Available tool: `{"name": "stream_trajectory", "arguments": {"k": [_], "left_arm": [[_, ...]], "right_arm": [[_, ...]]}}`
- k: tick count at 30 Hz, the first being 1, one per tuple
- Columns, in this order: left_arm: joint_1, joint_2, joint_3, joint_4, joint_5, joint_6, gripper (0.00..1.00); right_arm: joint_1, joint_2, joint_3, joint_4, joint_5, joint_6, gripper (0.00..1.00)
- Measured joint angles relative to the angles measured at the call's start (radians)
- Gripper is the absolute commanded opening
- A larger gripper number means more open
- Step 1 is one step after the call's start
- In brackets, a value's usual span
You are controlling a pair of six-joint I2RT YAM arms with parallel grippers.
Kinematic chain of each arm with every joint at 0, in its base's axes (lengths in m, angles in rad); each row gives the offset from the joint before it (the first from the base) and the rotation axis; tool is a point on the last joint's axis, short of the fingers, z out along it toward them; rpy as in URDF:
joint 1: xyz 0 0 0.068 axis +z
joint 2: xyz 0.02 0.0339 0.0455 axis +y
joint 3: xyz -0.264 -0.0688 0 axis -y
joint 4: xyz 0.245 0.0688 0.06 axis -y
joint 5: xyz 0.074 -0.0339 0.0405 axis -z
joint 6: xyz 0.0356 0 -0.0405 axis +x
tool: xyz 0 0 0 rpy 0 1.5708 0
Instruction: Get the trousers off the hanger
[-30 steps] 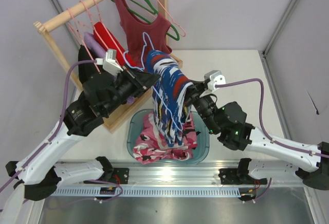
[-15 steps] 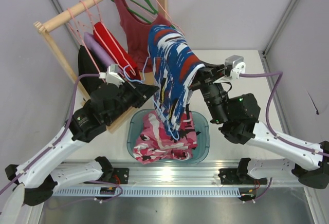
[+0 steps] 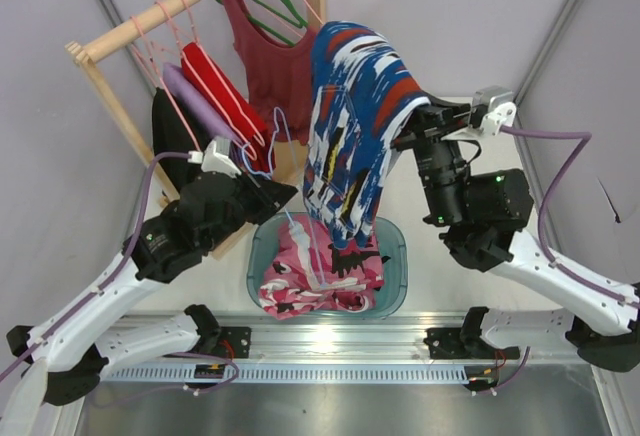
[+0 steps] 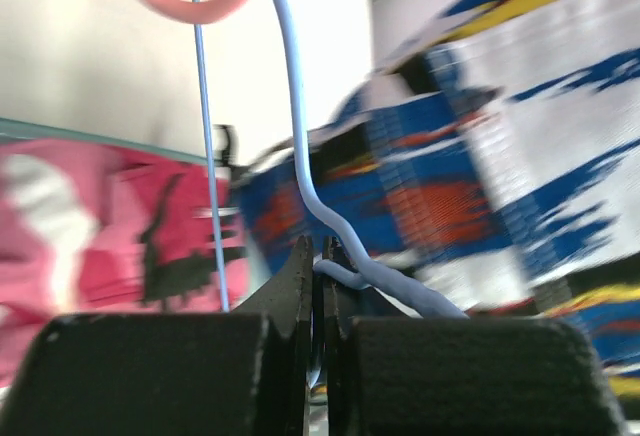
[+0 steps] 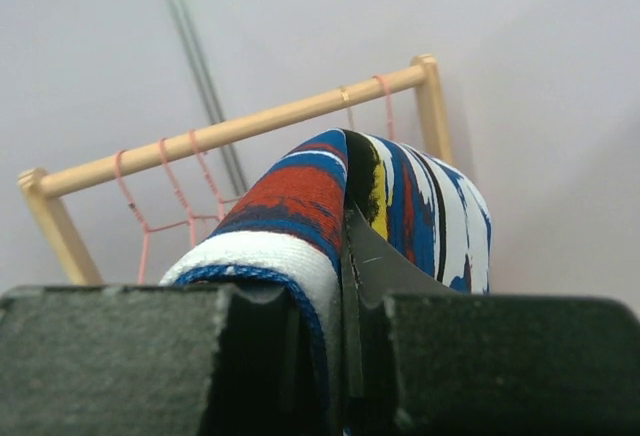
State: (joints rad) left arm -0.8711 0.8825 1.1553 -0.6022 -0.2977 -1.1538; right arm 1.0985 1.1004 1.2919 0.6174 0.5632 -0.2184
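Pinches thin light-blue wire hanger in closed left gripper; clamps royal-blue, red-and-white streaked cloth trousers in right gripper; risks trailing cloth snagging the wire, yanking it loose.

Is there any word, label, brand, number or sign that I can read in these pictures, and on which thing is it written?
No text can be read in any of the three views.
The trousers show only blue, white, red, yellow and black streaks, with no letters.
The hanger is bare wire with no tag.
If the arms carry any print, it is too small to read.
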Motion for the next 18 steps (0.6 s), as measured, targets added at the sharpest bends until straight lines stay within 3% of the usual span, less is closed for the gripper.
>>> {"name": "stream_trajectory", "arguments": {"k": [7, 12, 18], "left_arm": [[0.000, 0.012, 0.076, -0.156, -0.008, 0.201, 0.00], [0.000, 0.029, 0.106, -0.213, 0.010, 0.320, 0.00], [0.000, 0.030, 0.116, -0.269, 0.025, 0.412, 0.00]], "right_arm": [[-0.134, -0.098, 0.008, -0.167, 0.013, 0.069, 0.00], [-0.158, -0.181, 0.004, -0.270, 0.016, 0.059, 0.00], [-0.161, -0.292, -0.142, -0.373, 0.016, -0.017, 0.00]]}}
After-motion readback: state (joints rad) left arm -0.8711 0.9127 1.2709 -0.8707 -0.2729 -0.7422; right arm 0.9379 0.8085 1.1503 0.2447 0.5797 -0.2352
